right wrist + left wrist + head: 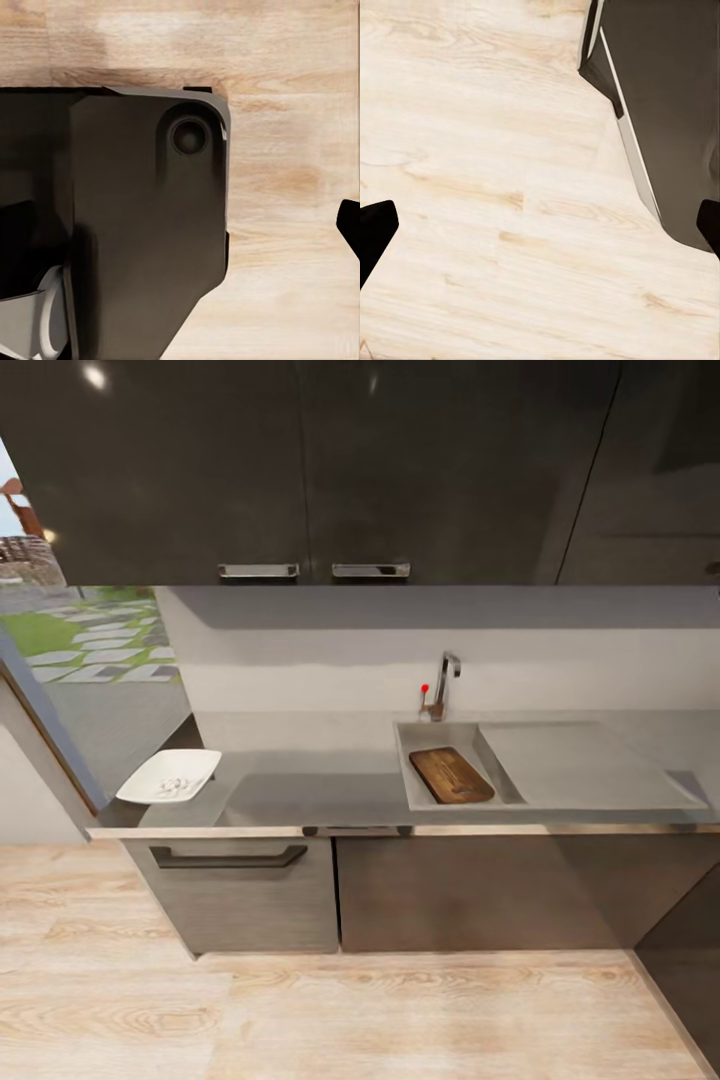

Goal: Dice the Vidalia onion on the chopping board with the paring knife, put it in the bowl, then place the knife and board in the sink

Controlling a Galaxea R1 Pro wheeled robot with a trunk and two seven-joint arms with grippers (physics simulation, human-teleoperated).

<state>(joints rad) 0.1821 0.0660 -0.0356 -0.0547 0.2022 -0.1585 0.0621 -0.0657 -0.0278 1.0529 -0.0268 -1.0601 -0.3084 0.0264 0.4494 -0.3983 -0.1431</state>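
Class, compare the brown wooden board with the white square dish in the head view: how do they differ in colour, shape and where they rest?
The brown wooden rectangular chopping board is dark; the shallow white square bowl is pale with diced onion in it. The board is elongated, the bowl squarish. The board lies inside the grey steel sink basin; the bowl sits on the smooth grey countertop, towards its left end. Both have rounded corners.

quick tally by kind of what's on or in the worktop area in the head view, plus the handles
Brown wooden rectangular chopping board, lying in the grey steel sink basin: 1
White square shallow bowl on the grey countertop: 1
Chrome curved tap: 1
Silver upper cabinet handles: 2
Dark lower drawer handle: 1
Total: 6
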